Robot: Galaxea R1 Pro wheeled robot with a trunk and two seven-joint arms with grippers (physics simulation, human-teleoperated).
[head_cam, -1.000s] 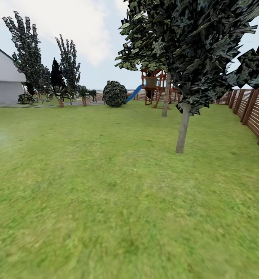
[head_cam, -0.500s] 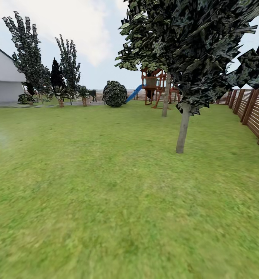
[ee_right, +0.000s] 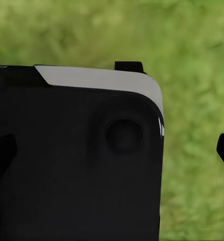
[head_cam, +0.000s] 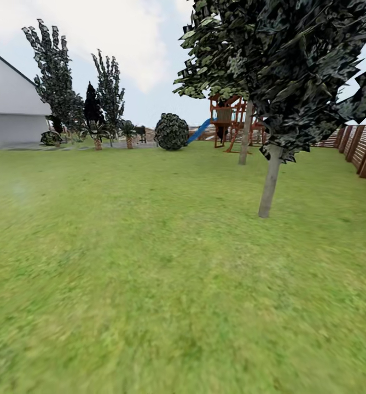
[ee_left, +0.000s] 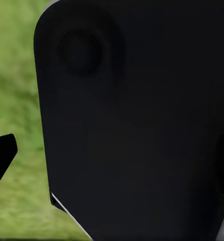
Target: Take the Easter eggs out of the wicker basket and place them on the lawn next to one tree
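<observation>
mottled green lawn (head_cam: 150, 262), pale grey-beige tree (head_cam: 270, 183) trunk, blue slide (head_cam: 200, 131)

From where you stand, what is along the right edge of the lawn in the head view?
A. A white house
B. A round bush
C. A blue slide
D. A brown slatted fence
D: the brown slatted fence runs along the right side of the lawn, while the house is at far left and the bush and slide are at the far end.
</observation>
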